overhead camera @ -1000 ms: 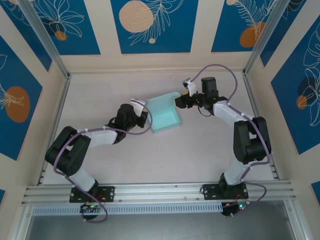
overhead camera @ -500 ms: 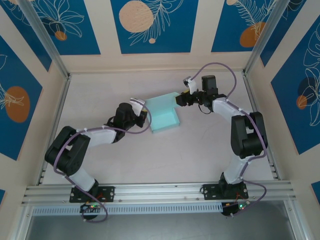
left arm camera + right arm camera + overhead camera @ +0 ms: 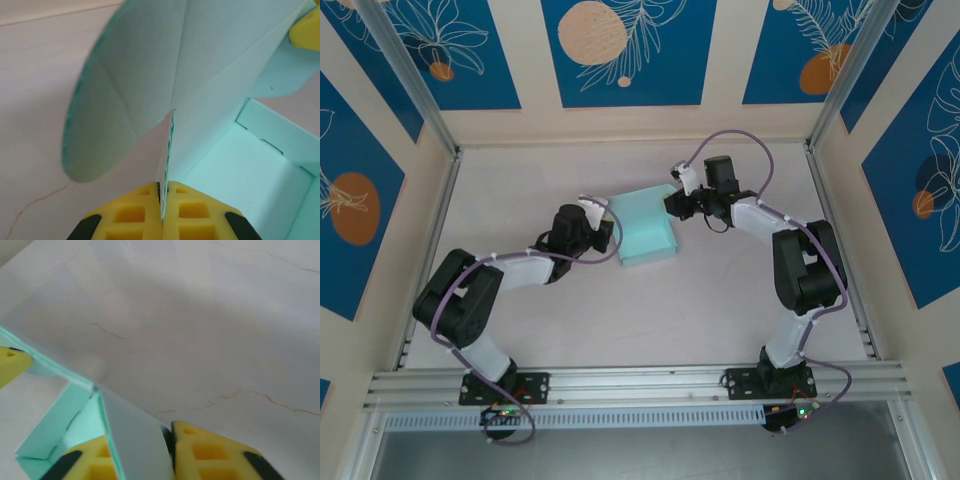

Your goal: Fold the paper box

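The paper box (image 3: pixel 646 225) is pale light-blue card, partly folded, lying mid-table between the two arms. My left gripper (image 3: pixel 605 232) is at its left side, shut on a thin upright wall of the card (image 3: pixel 171 135); a rounded flap (image 3: pixel 120 95) curves up to the left of that wall. My right gripper (image 3: pixel 677 203) is at the box's upper right corner, closing on a raised flap (image 3: pixel 135 440). The box's open inside (image 3: pixel 235 185) lies to the right of the left gripper's yellow pads (image 3: pixel 135 212).
The pale tabletop (image 3: pixel 720 290) spreads all round the box. Metal frame posts (image 3: pixel 430 120) and patterned blue walls bound the table at the back and sides. The far yellow pad of the other gripper (image 3: pixel 306 30) peeks in at the top right of the left wrist view.
My right gripper has moved left and slightly toward the front with its flap, and the right arm's forearm has swung in. The left gripper and the box body have barely shifted.
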Available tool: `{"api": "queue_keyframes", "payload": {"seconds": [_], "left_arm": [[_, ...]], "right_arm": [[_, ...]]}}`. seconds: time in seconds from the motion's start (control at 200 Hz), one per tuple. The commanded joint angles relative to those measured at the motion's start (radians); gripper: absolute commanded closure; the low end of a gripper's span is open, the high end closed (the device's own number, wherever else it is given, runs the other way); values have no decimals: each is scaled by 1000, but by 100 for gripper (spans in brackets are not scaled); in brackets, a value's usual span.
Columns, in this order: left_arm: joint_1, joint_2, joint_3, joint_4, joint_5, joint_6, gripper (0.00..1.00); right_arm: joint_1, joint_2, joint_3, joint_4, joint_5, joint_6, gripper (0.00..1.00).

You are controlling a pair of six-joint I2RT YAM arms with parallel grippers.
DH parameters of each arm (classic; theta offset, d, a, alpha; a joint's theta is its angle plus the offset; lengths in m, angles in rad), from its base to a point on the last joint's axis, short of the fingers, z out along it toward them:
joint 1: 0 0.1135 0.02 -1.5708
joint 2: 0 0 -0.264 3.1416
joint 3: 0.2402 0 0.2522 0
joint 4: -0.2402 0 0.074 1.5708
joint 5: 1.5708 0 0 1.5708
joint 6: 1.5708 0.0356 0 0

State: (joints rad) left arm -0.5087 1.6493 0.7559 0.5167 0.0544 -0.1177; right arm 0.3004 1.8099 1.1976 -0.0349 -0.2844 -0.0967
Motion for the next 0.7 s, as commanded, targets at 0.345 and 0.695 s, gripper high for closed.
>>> {"api": "queue_keyframes", "payload": {"seconds": [0.345,0.695], "left_arm": [[-92,52,11,148,-191,-139,100],[-98,-15,-88,216,-237,-253,100]], "right_arm": [[311,5,-38,12,639,235,99],[501,6,-89,75,937,239,100]]}}
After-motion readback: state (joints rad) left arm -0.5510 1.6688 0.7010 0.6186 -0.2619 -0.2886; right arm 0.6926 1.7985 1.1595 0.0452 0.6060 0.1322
